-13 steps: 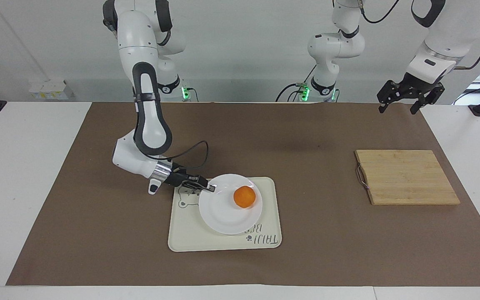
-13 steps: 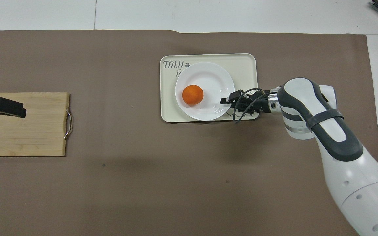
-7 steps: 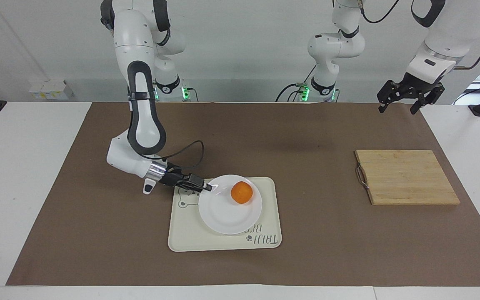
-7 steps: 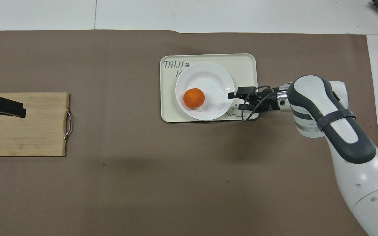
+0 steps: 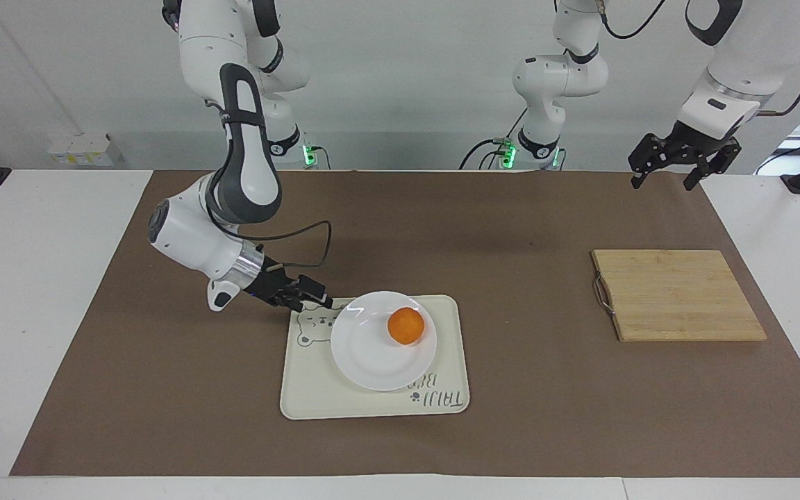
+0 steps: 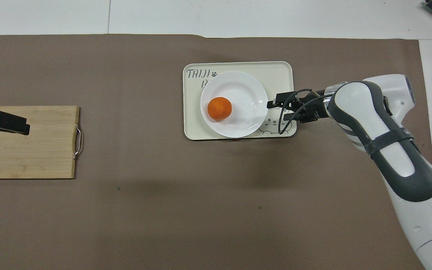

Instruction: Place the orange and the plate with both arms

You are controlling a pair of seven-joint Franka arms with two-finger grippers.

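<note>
The white plate (image 5: 372,351) (image 6: 238,88) lies flat on a cream tray (image 5: 310,396) (image 6: 281,73) in the middle of the table. The orange (image 5: 405,326) (image 6: 219,108) rests in the plate's well. My right gripper (image 5: 323,300) (image 6: 276,108) is open just off the plate's rim, low over the tray's bear-print corner, with nothing between its fingers. My left gripper (image 5: 664,179) (image 6: 13,123) waits open and raised at the left arm's end of the table, covering part of the wooden board in the overhead view.
A wooden cutting board (image 5: 678,295) (image 6: 32,150) with a metal handle lies toward the left arm's end of the table. A brown mat (image 5: 511,229) covers most of the tabletop. The right arm's cable loops beside its wrist.
My right gripper has opened, let go of the plate's rim and drawn back toward the right arm's end, its elbow rising. The plate has settled and the orange shifted slightly. The left arm is unchanged.
</note>
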